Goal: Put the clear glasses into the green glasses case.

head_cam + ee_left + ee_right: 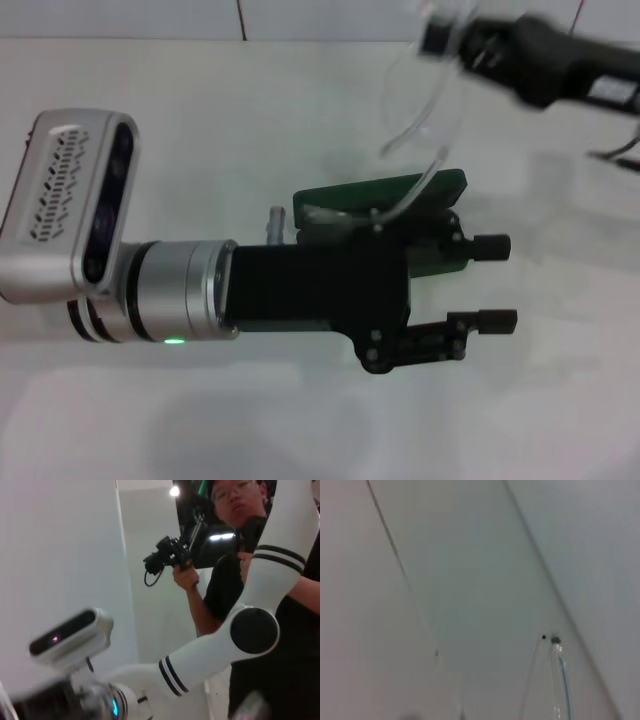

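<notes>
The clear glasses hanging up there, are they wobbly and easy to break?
Probably a bit. The clear glasses dangle from the right gripper, their thin arms hanging loose, so they likely swing. They look light, and such thin plastic may bend or snap if squeezed hard against the green glasses case.

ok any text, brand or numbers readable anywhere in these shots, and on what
None can be read.
The green glasses case: mostly hidden behind the left end effector; no lettering shows on the part in view.
The clear glasses, held up by the right end effector: no markings visible.
Left wrist camera housing: only a vent pattern, no label.
The green light on the left arm is a lamp, not a sign.
</notes>
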### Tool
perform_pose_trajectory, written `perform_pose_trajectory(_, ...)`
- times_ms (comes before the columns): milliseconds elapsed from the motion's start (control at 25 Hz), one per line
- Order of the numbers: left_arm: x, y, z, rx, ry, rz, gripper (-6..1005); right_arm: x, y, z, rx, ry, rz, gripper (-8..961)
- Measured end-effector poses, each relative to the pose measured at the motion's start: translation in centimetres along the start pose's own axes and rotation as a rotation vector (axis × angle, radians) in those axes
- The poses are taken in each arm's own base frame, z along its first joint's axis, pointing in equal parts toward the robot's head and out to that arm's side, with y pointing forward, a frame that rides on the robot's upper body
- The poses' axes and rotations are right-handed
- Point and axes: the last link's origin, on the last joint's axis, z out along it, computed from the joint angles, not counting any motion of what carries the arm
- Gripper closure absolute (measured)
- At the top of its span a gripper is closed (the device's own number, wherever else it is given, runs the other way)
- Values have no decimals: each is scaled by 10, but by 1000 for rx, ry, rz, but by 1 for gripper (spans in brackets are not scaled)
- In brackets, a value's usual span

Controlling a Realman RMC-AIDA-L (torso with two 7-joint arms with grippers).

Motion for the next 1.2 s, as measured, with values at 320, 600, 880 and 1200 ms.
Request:
perform_pose_trajectory(320,3,-5,-2,24,10,7,516,25,2,20,-26,158,27,840)
perform_pose_trajectory(600,2,-7,-2,35,0,7,516,36,3,19,-49,295,35,841)
perform_pose_trajectory(880,0,-9,-3,48,-14,6,516,38,7,17,-102,389,33,841)
perform_pose_trajectory(1200,-1,-12,-3,60,-28,4,516,40,10,17,-143,458,31,840)
